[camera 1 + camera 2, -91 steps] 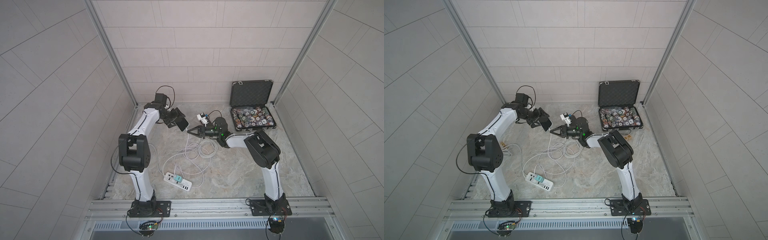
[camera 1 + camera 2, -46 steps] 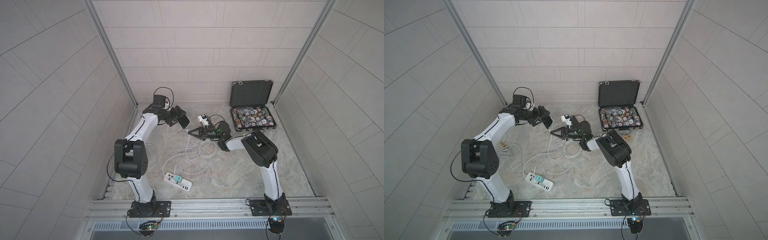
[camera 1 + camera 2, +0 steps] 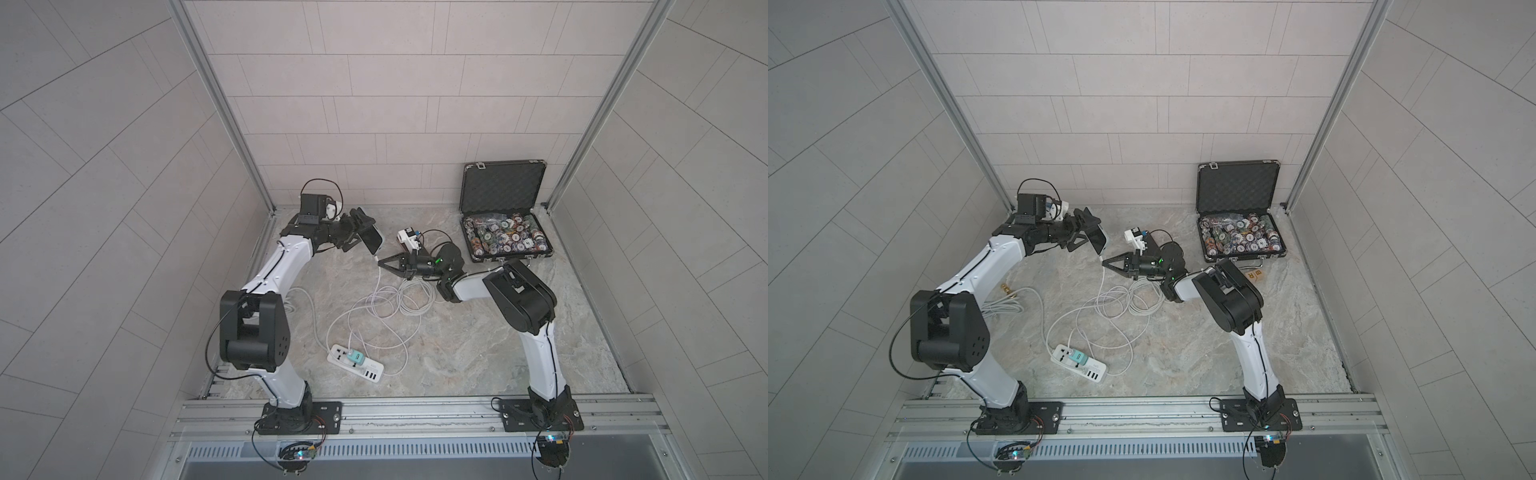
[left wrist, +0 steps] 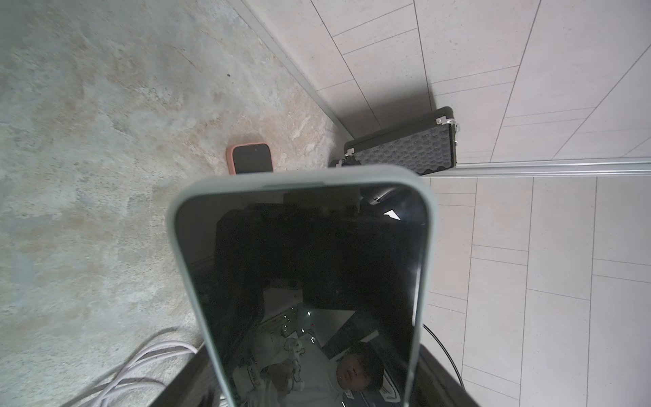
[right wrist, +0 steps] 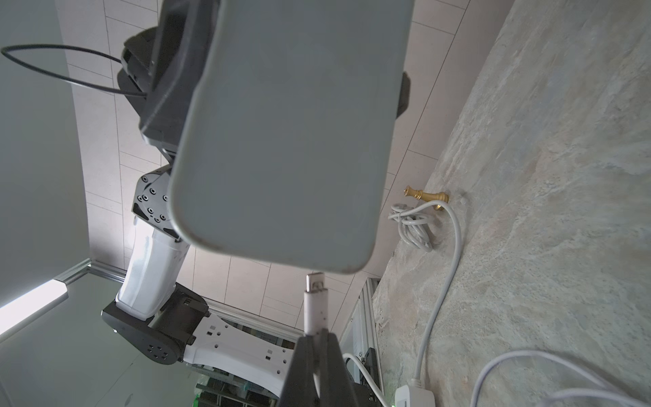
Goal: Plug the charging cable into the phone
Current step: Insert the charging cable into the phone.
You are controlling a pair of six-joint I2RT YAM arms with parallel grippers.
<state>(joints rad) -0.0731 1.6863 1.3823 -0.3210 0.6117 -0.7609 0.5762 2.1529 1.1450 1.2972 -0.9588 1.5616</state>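
A phone in a pale grey-green case hangs above the floor, and my left gripper is shut on its sides. The left wrist view shows its dark screen between the two fingers. My right gripper is shut on the white plug of the charging cable. In the right wrist view the plug tip points at the phone's lower edge, with a small gap between them. The port is hidden.
The cable coils on the stone floor and runs to a white power strip with a teal adapter. An open black case of poker chips stands back right. A second phone with an orange case lies on the floor. A gold chess piece lies beside a bundled cord.
My left arm has swung and carried the phone a little toward the right gripper. The right gripper tip has stayed almost in place with the plug.
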